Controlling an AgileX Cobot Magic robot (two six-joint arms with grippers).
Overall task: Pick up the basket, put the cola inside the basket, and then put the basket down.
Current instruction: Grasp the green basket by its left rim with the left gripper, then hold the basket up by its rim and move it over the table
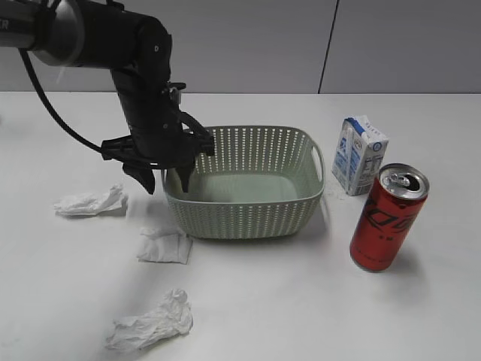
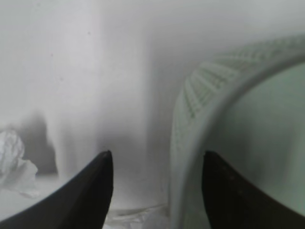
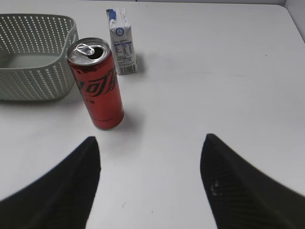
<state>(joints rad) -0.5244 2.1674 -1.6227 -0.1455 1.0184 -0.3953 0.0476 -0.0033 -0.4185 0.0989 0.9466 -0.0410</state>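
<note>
The pale green basket (image 1: 248,210) stands on the white table, empty. My left gripper (image 1: 165,183) is open and straddles the basket's left wall, one finger outside and one inside. The left wrist view shows that wall (image 2: 190,109) between the open fingers (image 2: 157,153). The red cola can (image 1: 387,218) stands upright to the right of the basket, its top opened. In the right wrist view the cola (image 3: 97,88) stands ahead and to the left of my open, empty right gripper (image 3: 150,138), with the basket (image 3: 38,76) beyond it. The right gripper is out of the exterior view.
A white-and-blue milk carton (image 1: 359,154) stands behind the cola, close to the basket's right side; it also shows in the right wrist view (image 3: 121,40). Three crumpled tissues lie left and in front of the basket (image 1: 92,201), (image 1: 165,246), (image 1: 150,323).
</note>
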